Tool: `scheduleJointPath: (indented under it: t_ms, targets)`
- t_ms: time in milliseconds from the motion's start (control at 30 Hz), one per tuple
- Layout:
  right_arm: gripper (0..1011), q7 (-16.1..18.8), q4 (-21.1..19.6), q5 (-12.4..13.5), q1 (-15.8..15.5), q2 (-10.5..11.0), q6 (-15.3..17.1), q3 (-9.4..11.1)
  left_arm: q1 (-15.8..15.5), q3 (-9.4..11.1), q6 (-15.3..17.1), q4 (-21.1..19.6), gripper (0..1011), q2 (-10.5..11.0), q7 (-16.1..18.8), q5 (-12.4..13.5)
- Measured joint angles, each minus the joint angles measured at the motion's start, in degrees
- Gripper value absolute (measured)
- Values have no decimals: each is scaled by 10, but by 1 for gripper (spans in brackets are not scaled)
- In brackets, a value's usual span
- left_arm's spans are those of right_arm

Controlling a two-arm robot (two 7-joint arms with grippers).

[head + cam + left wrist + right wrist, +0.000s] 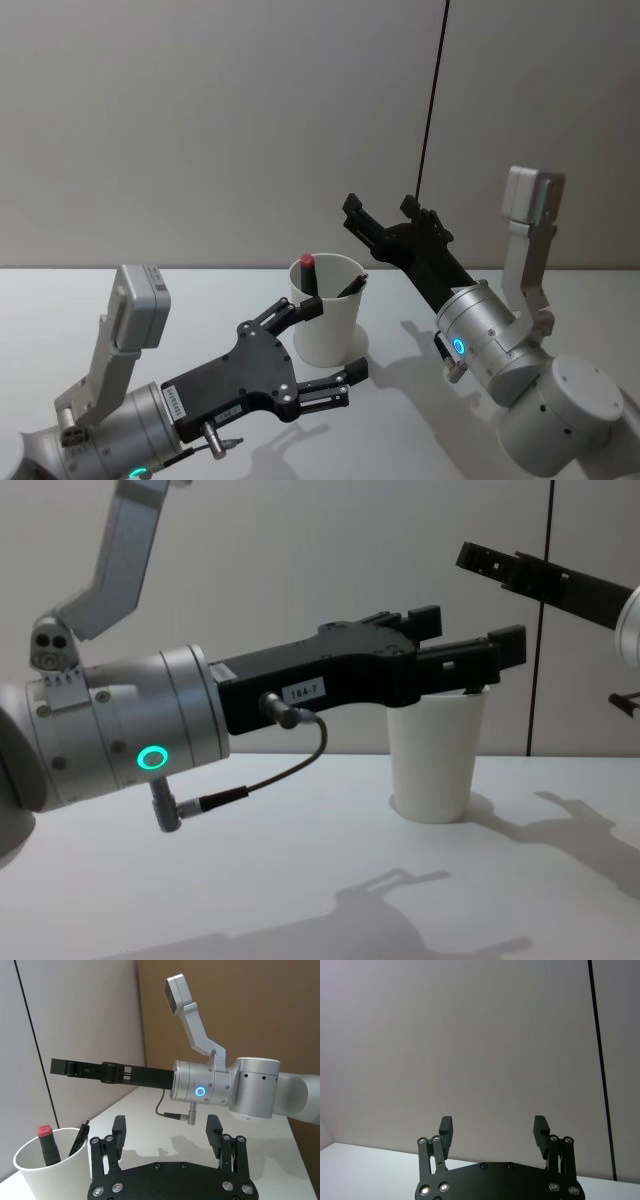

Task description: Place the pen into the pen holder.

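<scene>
The pen holder [325, 318], a white paper cup, stands upright mid-table. Inside it lean a pen with a red end [308, 270] and a slimmer black pen [352, 286]. My left gripper [333, 340] hovers open and empty just in front of the cup at rim height. In the left wrist view the cup [45, 1176] sits off to the side of the left gripper [166, 1127], not between its fingers. My right gripper [380, 208] hangs open and empty above and behind the cup, with only wall between its fingers [446, 1125].
The white table [420, 440] runs back to a plain grey wall. A thin black vertical line [432, 100] runs down the wall behind my right arm. A brown panel [240, 1005] stands behind that arm in the left wrist view.
</scene>
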Motion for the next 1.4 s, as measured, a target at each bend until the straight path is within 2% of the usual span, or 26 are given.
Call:
scheduleJointPath:
  t_ms: [200, 367, 1400]
  targets:
    - [1001, -1, -6, -5, -9, 3, 0, 1, 2, 0, 0, -1, 1003, 1, 9, 4]
    - [1001, -3, -20, -19, -27, 8, 0, 5, 7, -2, 4, -5, 1003, 2, 33, 15]
    - [1001, -22, -142, -145, -196, 59, -6, 37, 57, -19, 41, -47, 1003, 17, 271, 125]
